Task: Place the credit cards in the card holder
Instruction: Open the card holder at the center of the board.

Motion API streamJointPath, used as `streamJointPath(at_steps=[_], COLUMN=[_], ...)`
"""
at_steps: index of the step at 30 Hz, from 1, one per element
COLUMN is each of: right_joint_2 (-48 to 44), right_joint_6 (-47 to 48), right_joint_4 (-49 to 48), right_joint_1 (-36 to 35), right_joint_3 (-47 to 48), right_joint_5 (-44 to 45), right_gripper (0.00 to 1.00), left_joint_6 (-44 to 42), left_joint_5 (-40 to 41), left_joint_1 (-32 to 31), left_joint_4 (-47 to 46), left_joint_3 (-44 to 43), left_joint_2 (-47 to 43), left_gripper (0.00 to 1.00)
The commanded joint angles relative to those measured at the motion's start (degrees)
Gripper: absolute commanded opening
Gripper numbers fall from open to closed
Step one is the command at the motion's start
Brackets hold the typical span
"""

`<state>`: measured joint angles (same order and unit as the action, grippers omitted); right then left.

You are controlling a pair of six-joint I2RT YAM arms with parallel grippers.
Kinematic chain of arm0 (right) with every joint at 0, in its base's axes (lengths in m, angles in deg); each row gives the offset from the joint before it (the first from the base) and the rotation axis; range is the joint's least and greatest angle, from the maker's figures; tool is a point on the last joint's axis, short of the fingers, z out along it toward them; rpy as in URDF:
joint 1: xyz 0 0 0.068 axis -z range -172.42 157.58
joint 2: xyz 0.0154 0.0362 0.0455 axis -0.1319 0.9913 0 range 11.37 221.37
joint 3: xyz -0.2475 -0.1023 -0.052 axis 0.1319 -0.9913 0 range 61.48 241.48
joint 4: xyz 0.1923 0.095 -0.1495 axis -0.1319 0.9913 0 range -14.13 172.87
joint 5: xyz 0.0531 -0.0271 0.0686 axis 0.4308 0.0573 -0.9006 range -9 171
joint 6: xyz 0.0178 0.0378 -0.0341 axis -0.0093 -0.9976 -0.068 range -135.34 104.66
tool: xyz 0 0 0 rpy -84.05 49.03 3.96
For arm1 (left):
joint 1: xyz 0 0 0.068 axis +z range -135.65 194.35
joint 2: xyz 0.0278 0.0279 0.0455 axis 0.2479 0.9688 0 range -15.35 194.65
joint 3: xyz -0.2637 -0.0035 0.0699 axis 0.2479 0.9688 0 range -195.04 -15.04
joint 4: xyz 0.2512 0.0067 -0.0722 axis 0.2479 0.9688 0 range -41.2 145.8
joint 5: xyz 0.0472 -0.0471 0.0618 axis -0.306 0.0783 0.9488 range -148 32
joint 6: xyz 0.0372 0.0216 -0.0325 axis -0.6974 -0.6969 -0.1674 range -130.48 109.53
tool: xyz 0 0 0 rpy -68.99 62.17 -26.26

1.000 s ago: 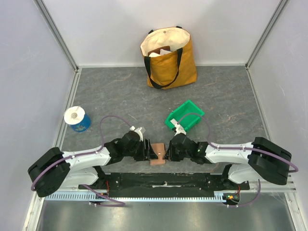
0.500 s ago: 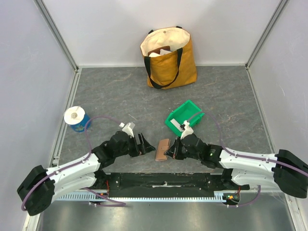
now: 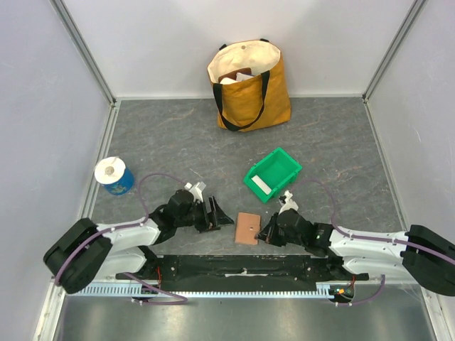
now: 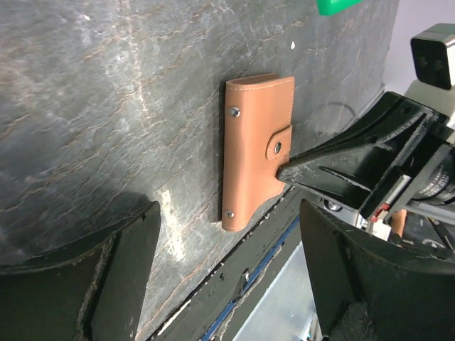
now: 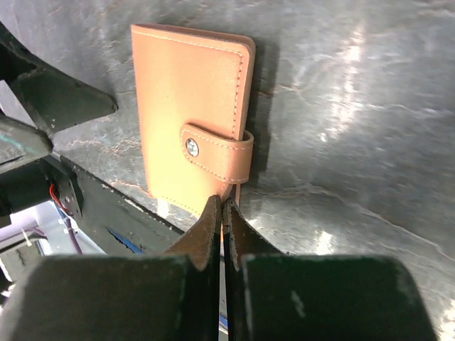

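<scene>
The card holder (image 3: 247, 228), a terracotta-brown wallet with its snap tab fastened, lies flat on the grey table near the front edge. It is also in the left wrist view (image 4: 252, 145) and the right wrist view (image 5: 186, 106). My right gripper (image 3: 266, 233) is shut, its tips (image 5: 224, 204) pinching a thin edge at the card holder's corner just below the tab. My left gripper (image 3: 219, 213) stands open a short way left of the card holder, with nothing between its fingers (image 4: 229, 241). A white credit card (image 3: 261, 186) lies in the green bin.
The green bin (image 3: 279, 165) sits just behind the right gripper. A yellow tote bag (image 3: 250, 89) stands against the back wall and a blue-and-white roll (image 3: 114, 175) stands at the left. The black base rail (image 3: 242, 267) runs close along the card holder's near side.
The card holder was held up between both grippers; the left gripper opened and drew back left. The right gripper swung it down, and it now lies flat on the table.
</scene>
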<state>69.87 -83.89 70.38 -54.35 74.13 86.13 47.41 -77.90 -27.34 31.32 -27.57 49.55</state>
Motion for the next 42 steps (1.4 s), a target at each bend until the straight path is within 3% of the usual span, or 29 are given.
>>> streamJointPath(at_steps=[1, 7, 17, 21, 25, 28, 31, 34, 38, 42], right_joint_2=[-3.30, 0.99, 6.01, 6.10, 6.10, 4.52, 0.84, -4.34, -7.87, -6.39], right_joint_6=[-5.44, -5.19, -3.17, -2.38, -1.23, 1.48, 7.01, 12.20, 19.06, 23.54], right_joint_4=[5.30, 11.47, 11.21, 10.60, 9.81, 7.97, 8.48, 12.08, 14.63, 14.29], right_joint_1=[-0.21, 0.32, 0.85, 0.85, 0.85, 0.85, 0.85, 0.85, 1.20, 1.37], right_joint_3=[-1.22, -0.16, -0.25, -0.08, 0.27, 0.45, 2.38, 5.28, 8.53, 10.38], right_joint_5=[4.80, 5.51, 4.46, 4.02, 3.49, 2.61, 2.78, 4.54, 5.16, 3.49], right_gripper=[0.00, 0.00, 0.00, 0.00, 0.00, 0.00, 0.04, 0.19, 0.34, 0.36], left_joint_6=[2.41, 0.65, 5.30, 7.06, 7.51, 4.26, -3.10, -11.01, -19.91, -26.76], left_joint_5=[-5.41, -5.68, -6.12, -6.55, -7.17, -7.61, -5.86, -3.92, -3.04, -4.79], left_joint_1=[0.12, -1.28, -4.89, -5.42, -5.42, -5.42, -5.42, -5.42, -5.42, -5.77], left_joint_4=[-12.23, -14.78, -32.17, -37.09, -37.90, -29.94, -8.88, 7.23, 21.21, 27.92], left_joint_3=[1.02, -1.79, -0.65, -0.21, -1.08, -3.80, -9.59, -14.87, -20.42, -22.79], left_joint_2=[5.75, 12.95, 29.30, 33.88, 34.68, 31.88, 27.92, 24.31, 23.25, 24.21], left_gripper=[0.85, 0.84, 0.68, 0.54, 0.28, 0.15, 0.02, 0.02, 0.02, 0.02])
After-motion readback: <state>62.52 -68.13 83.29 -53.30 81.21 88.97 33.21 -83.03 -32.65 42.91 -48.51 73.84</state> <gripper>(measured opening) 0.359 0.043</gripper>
